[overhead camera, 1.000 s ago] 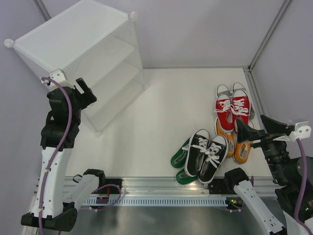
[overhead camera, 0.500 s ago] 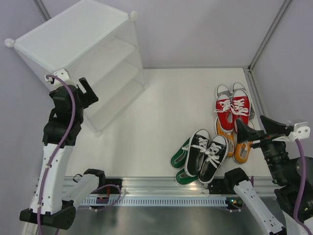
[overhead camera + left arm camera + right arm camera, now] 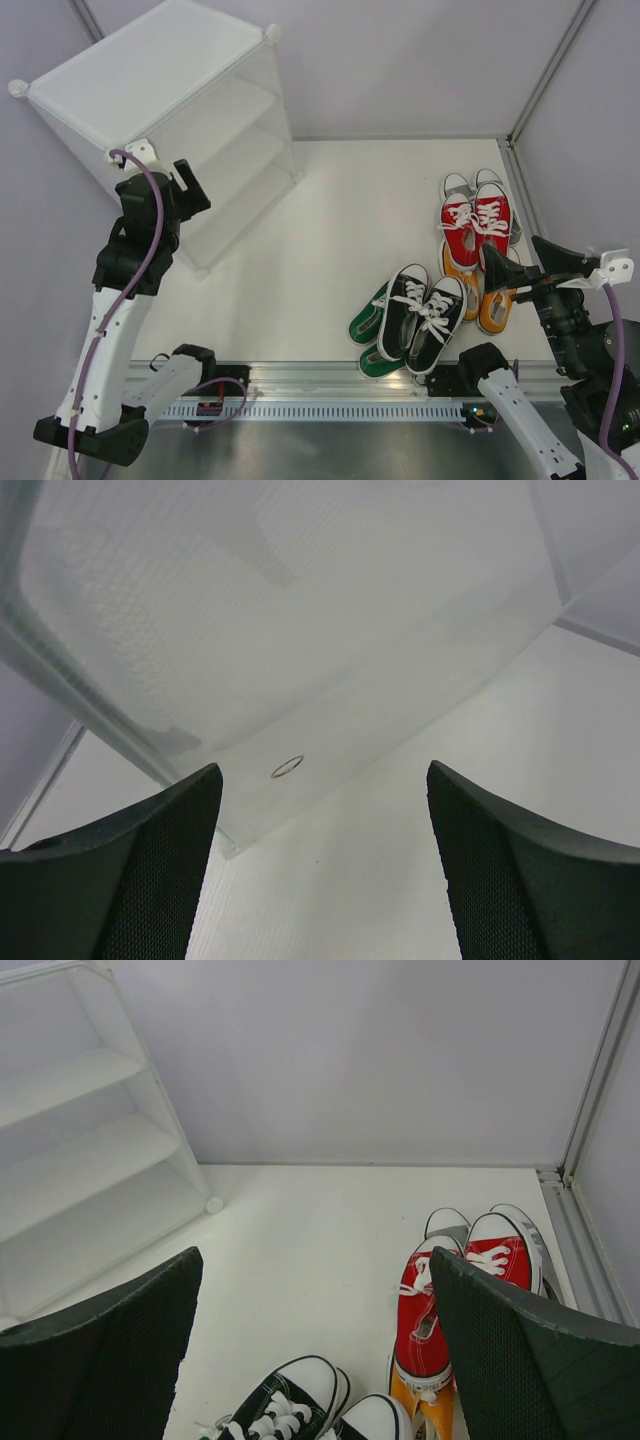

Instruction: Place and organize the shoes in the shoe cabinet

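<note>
Since 1.0 s ago, the left gripper [image 3: 190, 188] has shifted right and closer to the cabinet [image 3: 170, 110]. The shoes and the right gripper [image 3: 525, 262] have not moved.

1. Shoes. All 5 pairs lie on the right side of the table [image 3: 330, 220], well apart from the cabinet. The red pair [image 3: 477, 228] rests on the grey pair [image 3: 470, 183] and the orange pair [image 3: 497, 305]. The black pair [image 3: 424, 315] rests on the green pair [image 3: 368, 325]. No shelf holds a shoe.
2. Cabinet. It stands in the far left corner, turned at an angle. In the left wrist view we see a translucent panel, which we take for the door [image 3: 300, 630], with a small ring [image 3: 287, 768] near its lower edge. It appears closed.
3. Grippers. The left gripper has its fingers spread, holds nothing, and faces the ring. The right gripper is likewise spread and empty above the orange pair.

Hazards, in our judgement:
- The cabinet looks light. A push on the door may slide or tip it instead of swinging the panel.
- The panel is smooth and the ring small. A misaligned finger may slip off.
- The pairs overlap. Lifting a lower shoe would spill the upper pair.
- Loose laces may snag a finger and drag a neighbouring shoe.
</note>
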Action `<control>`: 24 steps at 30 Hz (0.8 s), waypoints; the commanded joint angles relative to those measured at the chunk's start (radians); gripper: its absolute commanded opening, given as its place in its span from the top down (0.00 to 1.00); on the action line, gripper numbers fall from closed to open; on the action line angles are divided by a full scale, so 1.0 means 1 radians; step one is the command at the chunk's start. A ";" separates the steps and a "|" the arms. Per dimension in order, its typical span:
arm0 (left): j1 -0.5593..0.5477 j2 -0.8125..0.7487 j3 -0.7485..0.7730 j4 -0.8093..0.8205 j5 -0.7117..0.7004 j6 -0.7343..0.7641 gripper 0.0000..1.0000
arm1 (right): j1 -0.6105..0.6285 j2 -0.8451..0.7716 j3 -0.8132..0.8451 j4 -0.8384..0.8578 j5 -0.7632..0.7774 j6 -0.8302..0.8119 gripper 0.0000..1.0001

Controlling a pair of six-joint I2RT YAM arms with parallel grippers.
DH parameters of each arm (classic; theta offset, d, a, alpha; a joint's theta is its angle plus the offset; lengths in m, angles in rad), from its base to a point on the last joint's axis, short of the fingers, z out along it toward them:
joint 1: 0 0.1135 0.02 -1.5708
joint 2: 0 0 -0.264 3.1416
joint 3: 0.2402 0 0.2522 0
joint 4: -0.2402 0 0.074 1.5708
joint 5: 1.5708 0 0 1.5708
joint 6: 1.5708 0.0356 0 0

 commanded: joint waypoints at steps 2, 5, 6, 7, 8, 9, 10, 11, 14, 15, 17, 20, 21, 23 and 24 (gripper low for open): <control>-0.015 -0.016 0.001 0.028 -0.055 -0.015 0.14 | 0.007 -0.013 0.004 0.023 0.022 -0.012 0.02; -0.026 -0.034 0.000 0.008 -0.081 -0.021 0.14 | 0.009 -0.015 0.004 0.024 0.024 -0.012 0.02; -0.027 -0.039 -0.003 0.004 -0.087 -0.021 0.14 | 0.009 -0.015 0.004 0.026 0.022 -0.012 0.02; -0.027 -0.042 -0.012 -0.004 -0.090 -0.020 0.14 | 0.010 -0.015 0.001 0.027 0.024 -0.010 0.02; -0.027 -0.042 -0.019 -0.005 -0.093 -0.018 0.14 | 0.010 -0.015 -0.001 0.026 0.022 -0.012 0.02; -0.027 -0.041 -0.023 -0.005 -0.098 -0.020 0.14 | 0.009 -0.015 -0.001 0.027 0.022 -0.010 0.02; -0.027 -0.039 -0.034 -0.005 -0.101 -0.020 0.13 | 0.009 -0.016 -0.002 0.026 0.021 -0.010 0.02; -0.027 -0.037 -0.037 -0.005 -0.105 -0.020 0.13 | 0.010 -0.018 -0.002 0.024 0.022 -0.012 0.02; -0.027 -0.030 -0.042 -0.005 -0.122 -0.021 0.13 | 0.010 -0.021 0.001 0.024 0.027 -0.012 0.02; -0.027 -0.025 -0.040 -0.005 -0.127 -0.021 0.13 | 0.010 -0.022 -0.001 0.021 0.027 -0.012 0.02; -0.027 -0.016 -0.033 -0.004 -0.128 -0.020 0.13 | 0.009 -0.022 -0.001 0.023 0.028 -0.012 0.02; -0.027 -0.007 -0.020 -0.004 -0.141 -0.015 0.13 | 0.009 -0.024 -0.002 0.023 0.028 -0.012 0.02; -0.027 -0.004 -0.019 -0.005 -0.145 -0.015 0.13 | 0.010 -0.024 -0.004 0.024 0.030 -0.012 0.02; -0.027 -0.002 -0.017 -0.005 -0.151 -0.013 0.13 | 0.010 -0.025 -0.007 0.024 0.031 -0.012 0.02; -0.027 -0.007 -0.017 -0.005 -0.154 -0.015 0.13 | 0.010 -0.027 -0.008 0.024 0.030 -0.012 0.02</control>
